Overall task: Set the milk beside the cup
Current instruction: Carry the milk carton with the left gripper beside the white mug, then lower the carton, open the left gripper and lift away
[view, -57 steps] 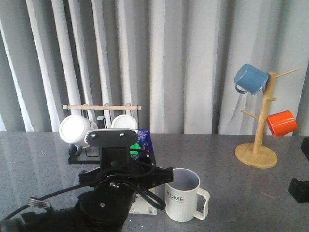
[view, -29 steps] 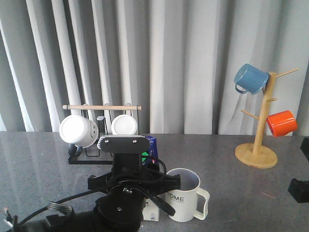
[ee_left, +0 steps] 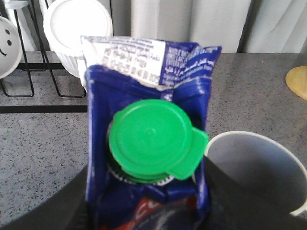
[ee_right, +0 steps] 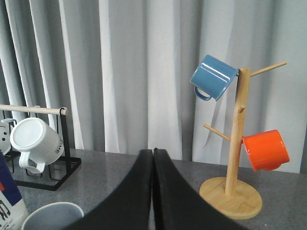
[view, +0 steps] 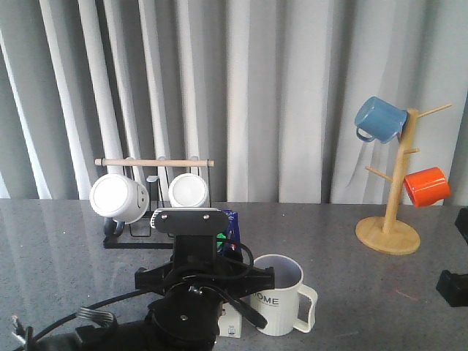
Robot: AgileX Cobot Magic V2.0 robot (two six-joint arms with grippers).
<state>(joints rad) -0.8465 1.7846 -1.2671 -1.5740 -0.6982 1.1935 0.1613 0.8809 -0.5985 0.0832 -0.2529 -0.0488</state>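
My left gripper is shut on the milk, a blue carton with a green cap and a red band, one dark finger on each side. In the front view the left arm hides most of the milk; only its blue top and white base show. The cup, off-white with "HOME", stands just right of the carton, its handle to the right. Its grey inside shows in the left wrist view. My right gripper is shut and empty, well away to the right.
A black rack with white mugs stands behind and left of the carton. A wooden mug tree at the right holds a blue mug and an orange mug. Curtains hang behind the table.
My left arm has lowered the milk a little, beside the cup; over the last half second it has barely moved. The right arm has not moved.
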